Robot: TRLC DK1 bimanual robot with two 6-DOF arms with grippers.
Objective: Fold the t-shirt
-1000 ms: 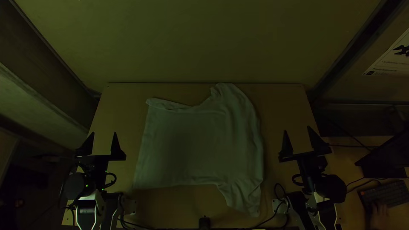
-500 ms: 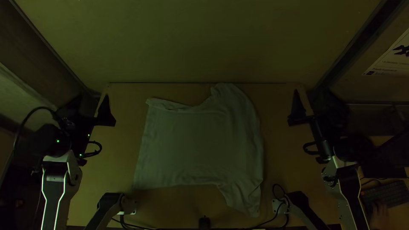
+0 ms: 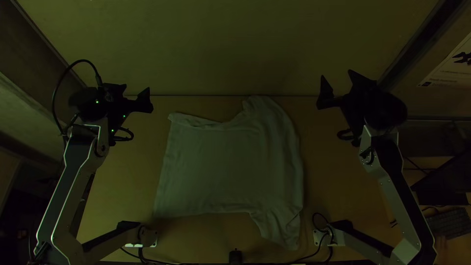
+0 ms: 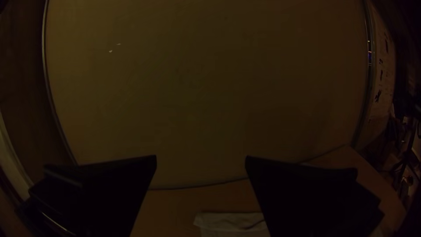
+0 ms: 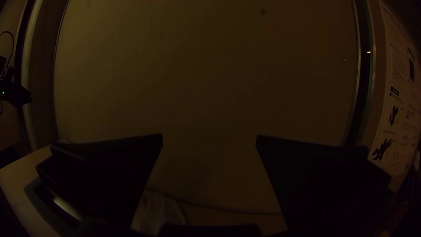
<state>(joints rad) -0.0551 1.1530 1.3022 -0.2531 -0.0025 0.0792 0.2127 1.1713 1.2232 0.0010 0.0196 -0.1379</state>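
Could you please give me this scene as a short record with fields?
shirt: pale, spread on the table, not yet folded, rumpled toward the right side
table: light wood
left gripper: open, raised at the table's far left, holding nothing
right gripper: open, raised at the far right, holding nothing
contact: neither gripper touches the shirt

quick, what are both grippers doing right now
Left black two-fingered gripper: open, holding nothing.
Right black two-fingered gripper: open, holding nothing.
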